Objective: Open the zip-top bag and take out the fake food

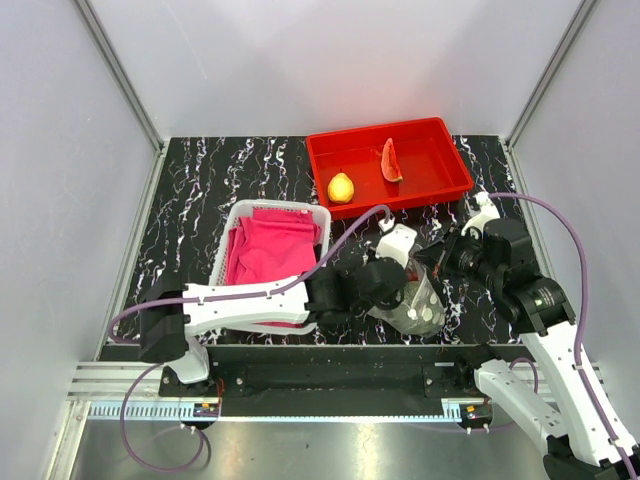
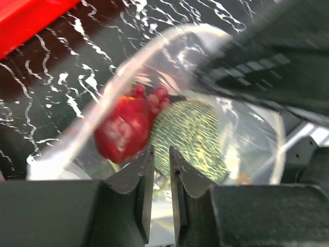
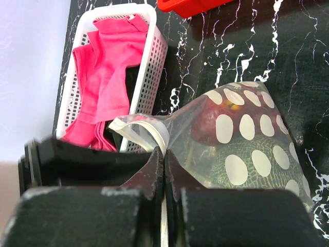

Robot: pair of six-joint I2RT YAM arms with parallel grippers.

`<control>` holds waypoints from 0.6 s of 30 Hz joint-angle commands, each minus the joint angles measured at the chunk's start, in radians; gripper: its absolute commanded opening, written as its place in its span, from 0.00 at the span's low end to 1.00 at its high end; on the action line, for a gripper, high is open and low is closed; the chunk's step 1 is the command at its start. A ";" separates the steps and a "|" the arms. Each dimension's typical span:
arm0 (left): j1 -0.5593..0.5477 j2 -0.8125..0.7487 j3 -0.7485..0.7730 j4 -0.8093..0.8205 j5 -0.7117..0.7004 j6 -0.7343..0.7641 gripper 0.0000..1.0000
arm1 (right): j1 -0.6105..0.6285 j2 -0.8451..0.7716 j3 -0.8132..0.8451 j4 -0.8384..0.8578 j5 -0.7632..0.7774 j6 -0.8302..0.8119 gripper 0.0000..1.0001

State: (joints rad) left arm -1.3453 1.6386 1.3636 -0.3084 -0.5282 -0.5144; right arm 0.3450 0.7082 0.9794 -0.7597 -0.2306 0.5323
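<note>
in the left wrist view the rim of the zip-top bag [image 2: 154, 43], the dark red fruit [image 2: 122, 133] and the grapes [image 2: 151, 98] are smeared with blur. what sits in the narrow gap of the left pincer [image 2: 161, 154] cannot be made out, and the red tray [image 2: 20, 20] is cut off at the corner. from above, the fake food [image 1: 414, 299] is too small to sort out. in the right wrist view the right pincer [image 3: 163, 159] covers the near end of the basket [image 3: 151, 67]. the bag runs off the right edge, and its white dots mask the melon [image 3: 249, 149].
</note>
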 commanded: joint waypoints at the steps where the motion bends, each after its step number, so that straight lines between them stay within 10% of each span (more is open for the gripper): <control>1: 0.047 -0.020 0.038 0.026 0.011 -0.027 0.22 | 0.005 -0.016 0.018 0.045 -0.030 0.012 0.00; 7: 0.130 0.041 0.034 0.090 0.213 -0.007 0.43 | 0.003 -0.006 0.019 0.048 -0.041 0.020 0.00; 18: 0.175 0.067 0.017 0.095 0.221 -0.033 0.42 | 0.003 0.025 0.027 0.126 -0.165 0.110 0.00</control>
State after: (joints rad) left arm -1.1797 1.7126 1.3663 -0.2531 -0.3275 -0.5285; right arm 0.3450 0.7303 0.9794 -0.7444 -0.2996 0.5812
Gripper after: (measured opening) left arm 0.412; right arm 0.010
